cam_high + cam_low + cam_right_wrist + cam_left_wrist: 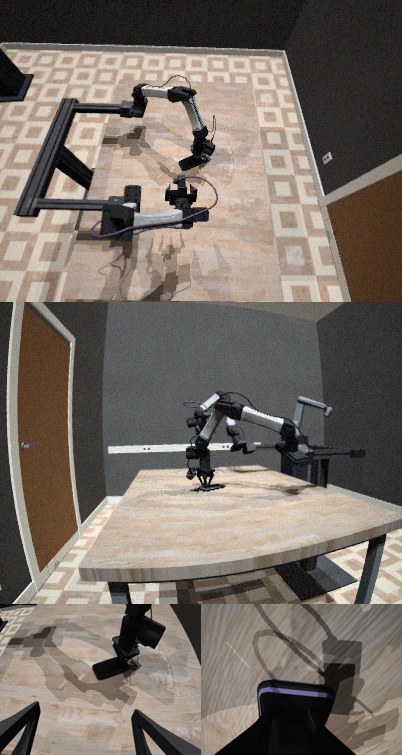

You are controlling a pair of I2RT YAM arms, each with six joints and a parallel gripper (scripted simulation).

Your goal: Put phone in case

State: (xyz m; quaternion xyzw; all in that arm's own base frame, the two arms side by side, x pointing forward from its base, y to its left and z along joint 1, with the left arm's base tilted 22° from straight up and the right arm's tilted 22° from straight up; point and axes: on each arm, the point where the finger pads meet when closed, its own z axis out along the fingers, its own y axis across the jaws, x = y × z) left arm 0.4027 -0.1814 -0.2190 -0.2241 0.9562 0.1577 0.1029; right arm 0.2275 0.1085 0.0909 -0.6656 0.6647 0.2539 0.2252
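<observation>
The black phone-shaped slab (pixel 188 164) (pixel 216 487) (pixel 296 700) (pixel 107 668) lies flat on the table. The left wrist view shows a thin purple strip inside its dark outer rim; phone and case cannot be told apart as separate pieces. My left gripper (pixel 205 159) (pixel 204 485) (pixel 290 711) (pixel 121 660) points down at one end of the slab. Its fingers stand partly apart with nothing seen held; the fingertips blend into the dark surface. My right gripper (pixel 181 189) (pixel 87 711) is wide open and empty, some distance from the slab.
The wooden table (pixel 240 225) (pixel 215 537) (pixel 73 709) carries shadows of both arms. The right arm stands across from the left arm, and its wrist is close to the slab's side of the table. The dark base frame (pixel 47 157) borders one table end.
</observation>
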